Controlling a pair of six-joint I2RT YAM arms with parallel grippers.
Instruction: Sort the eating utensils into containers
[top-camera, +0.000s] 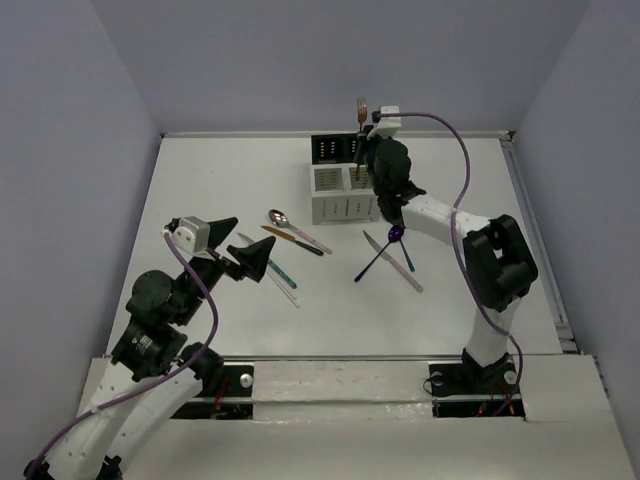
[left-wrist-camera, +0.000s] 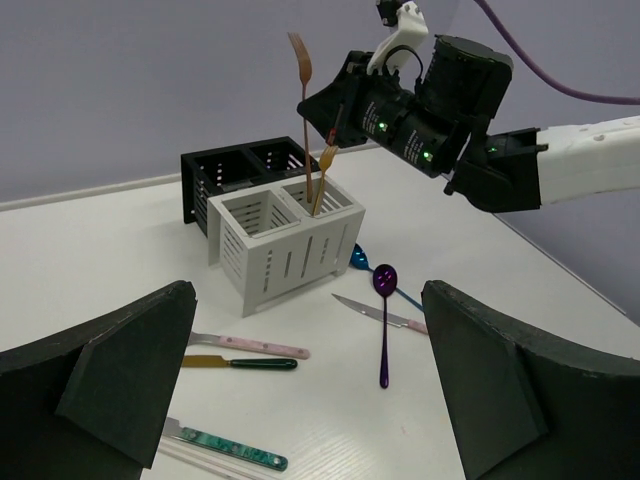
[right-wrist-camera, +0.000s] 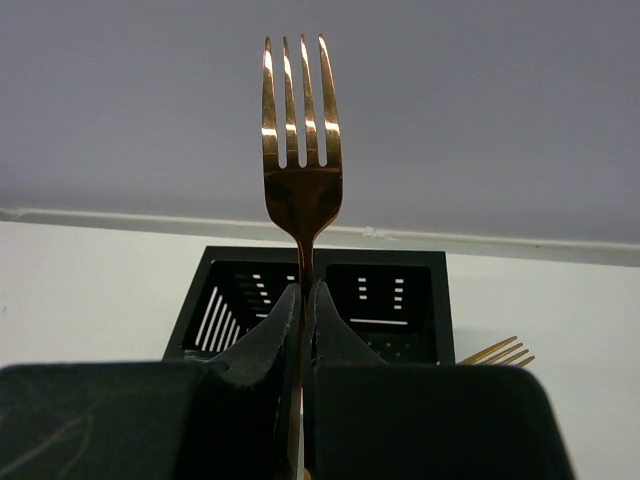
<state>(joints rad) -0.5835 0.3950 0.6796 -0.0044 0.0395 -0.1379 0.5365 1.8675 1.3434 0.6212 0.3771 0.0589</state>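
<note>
Right gripper (right-wrist-camera: 303, 300) clamped tight on the copper fork (right-wrist-camera: 302, 190): it stands bolt upright, tines pointing straight up, handle running down toward the caddy (left-wrist-camera: 290, 255), its white half, beside a second fork (left-wrist-camera: 322, 175). Left gripper (top-camera: 245, 245) gapes wide.

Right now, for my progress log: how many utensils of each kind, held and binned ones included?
Forks: 2, held fork, binned fork
Spoons: 3, pink-handled spoon, purple spoon, blue spoon
Knives: 3, green-handled knife, teal-handled knife, pink-handled knife
Unclear pale piece: 1
Total: 9
</note>
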